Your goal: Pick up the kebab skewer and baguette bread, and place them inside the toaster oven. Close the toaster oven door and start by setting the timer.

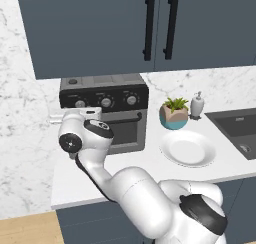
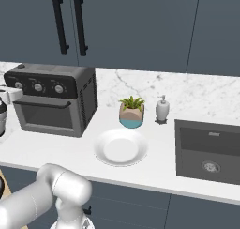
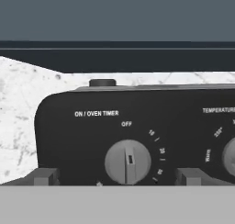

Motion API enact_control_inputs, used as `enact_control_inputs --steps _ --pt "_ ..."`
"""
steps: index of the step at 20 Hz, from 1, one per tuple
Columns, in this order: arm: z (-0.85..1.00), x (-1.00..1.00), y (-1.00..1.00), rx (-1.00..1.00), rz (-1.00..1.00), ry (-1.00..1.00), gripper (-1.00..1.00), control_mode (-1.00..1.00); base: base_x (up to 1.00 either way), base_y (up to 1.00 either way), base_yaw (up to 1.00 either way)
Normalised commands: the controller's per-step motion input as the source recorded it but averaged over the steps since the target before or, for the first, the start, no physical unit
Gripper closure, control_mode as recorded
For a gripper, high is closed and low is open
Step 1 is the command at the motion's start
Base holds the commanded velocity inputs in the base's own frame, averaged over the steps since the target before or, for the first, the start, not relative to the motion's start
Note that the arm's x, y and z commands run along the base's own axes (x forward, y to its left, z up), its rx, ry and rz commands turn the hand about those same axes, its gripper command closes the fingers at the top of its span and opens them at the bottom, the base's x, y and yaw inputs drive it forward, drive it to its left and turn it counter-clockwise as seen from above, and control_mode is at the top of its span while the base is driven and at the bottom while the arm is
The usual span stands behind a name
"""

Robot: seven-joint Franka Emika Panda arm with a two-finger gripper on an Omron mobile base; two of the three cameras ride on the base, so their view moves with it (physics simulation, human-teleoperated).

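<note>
The toaster oven (image 1: 105,119) (image 2: 51,103) stands at the left of the counter against the marble wall. The toaster oven door (image 1: 125,130) (image 2: 44,115) is up and closed. My gripper (image 3: 118,176) is open, level with the black knob panel. A fingertip shows on each side of the timer knob (image 3: 127,162), without touching it. That knob's bar stands upright under the OFF mark. In the left base view my hand (image 1: 75,117) hovers before the panel's left end. The kebab skewer and the baguette bread are out of view.
A white plate (image 1: 187,149) (image 2: 121,147) with nothing on it lies right of the oven. Behind it are a potted plant (image 1: 174,114) (image 2: 131,113) and a soap dispenser (image 1: 197,105) (image 2: 162,110). The sink (image 1: 237,130) (image 2: 208,150) is far right. The temperature knob (image 3: 229,156) sits beside the timer knob.
</note>
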Motion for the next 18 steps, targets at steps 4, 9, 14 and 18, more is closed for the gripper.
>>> enact_control_inputs --steps 4,9,14,18 --pt "0.00 0.20 -0.02 0.00 0.02 0.00 -1.00 -1.00 0.00 0.00 0.00" --pt "0.00 0.13 -0.09 0.00 0.00 0.00 -1.00 -1.00 0.00 0.00 0.00" --pt "0.00 0.10 -0.01 0.00 0.00 0.00 -1.00 -1.00 0.00 0.00 0.00" --pt "-0.05 0.04 0.00 0.00 0.00 0.00 -1.00 -1.00 0.00 0.00 0.00"
